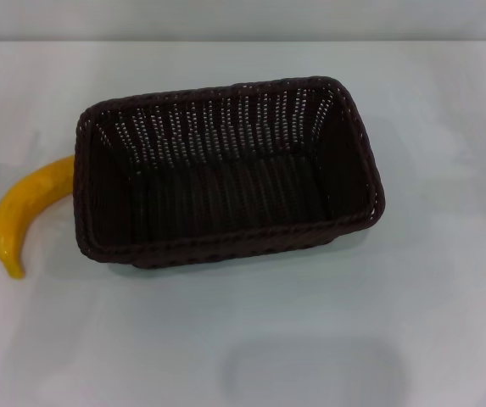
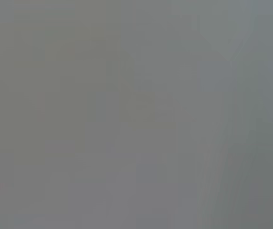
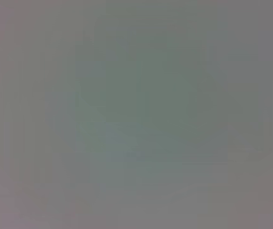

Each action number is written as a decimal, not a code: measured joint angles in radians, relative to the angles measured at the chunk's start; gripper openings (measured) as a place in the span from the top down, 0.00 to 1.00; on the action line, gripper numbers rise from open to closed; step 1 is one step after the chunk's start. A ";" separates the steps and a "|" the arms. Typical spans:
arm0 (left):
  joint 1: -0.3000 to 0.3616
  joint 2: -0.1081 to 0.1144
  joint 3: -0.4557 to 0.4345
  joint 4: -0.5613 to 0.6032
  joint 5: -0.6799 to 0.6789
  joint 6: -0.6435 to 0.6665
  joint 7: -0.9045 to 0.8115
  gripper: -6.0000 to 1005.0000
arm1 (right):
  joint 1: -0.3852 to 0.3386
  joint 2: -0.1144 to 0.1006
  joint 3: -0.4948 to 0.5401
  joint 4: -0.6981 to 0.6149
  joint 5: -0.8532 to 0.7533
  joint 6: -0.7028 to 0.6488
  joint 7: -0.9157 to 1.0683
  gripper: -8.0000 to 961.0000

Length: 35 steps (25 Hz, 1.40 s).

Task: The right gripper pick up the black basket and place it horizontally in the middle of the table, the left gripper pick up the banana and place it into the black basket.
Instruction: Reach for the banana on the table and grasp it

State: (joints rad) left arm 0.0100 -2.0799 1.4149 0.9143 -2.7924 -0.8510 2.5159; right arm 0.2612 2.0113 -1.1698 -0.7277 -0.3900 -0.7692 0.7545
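The black basket (image 1: 226, 170) lies lengthwise across the middle of the white table (image 1: 378, 339) in the head view, open side up and with nothing inside. The yellow banana (image 1: 27, 212) rests on the table just left of the basket, its upper end meeting the basket's left wall and its dark tip pointing toward the front edge. Neither the left gripper nor the right gripper shows in any view. Both wrist views hold only a plain grey blur.
Bare white tabletop surrounds the basket on the right and toward the front. A pale wall runs along the table's far edge (image 1: 243, 41).
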 joint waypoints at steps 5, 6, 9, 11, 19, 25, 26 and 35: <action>0.086 0.002 0.051 0.223 0.139 0.204 -0.151 0.18 | -0.001 -0.001 0.000 0.001 0.000 -0.010 0.000 0.30; 0.108 0.002 0.062 0.279 0.187 0.252 -0.193 0.18 | -0.002 -0.002 0.000 0.001 -0.001 -0.013 0.000 0.30; 0.180 0.002 0.110 0.438 0.342 0.397 -0.298 0.18 | -0.003 -0.003 0.001 0.001 -0.002 -0.017 0.000 0.30; 0.221 0.002 0.154 0.529 0.411 0.496 -0.337 0.18 | -0.004 -0.003 0.001 0.001 -0.002 -0.027 0.000 0.30; 0.361 0.029 0.289 0.758 0.507 0.739 -0.493 0.18 | -0.011 -0.005 -0.002 -0.006 -0.009 -0.058 0.000 0.30; 0.418 0.050 0.393 0.843 0.499 0.874 -0.501 0.18 | -0.011 -0.008 0.001 -0.008 -0.011 -0.070 -0.001 0.30; 0.421 0.059 0.409 0.853 0.490 0.893 -0.500 0.18 | -0.011 -0.009 0.000 -0.010 -0.011 -0.071 -0.001 0.30; 0.398 0.109 0.531 0.973 0.290 1.170 -0.304 0.18 | -0.013 -0.015 0.001 -0.022 -0.043 -0.072 0.000 0.30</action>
State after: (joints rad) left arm 0.4080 -1.9709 1.9455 1.8870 -2.5027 0.3186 2.2119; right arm 0.2479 1.9962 -1.1690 -0.7498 -0.4326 -0.8413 0.7546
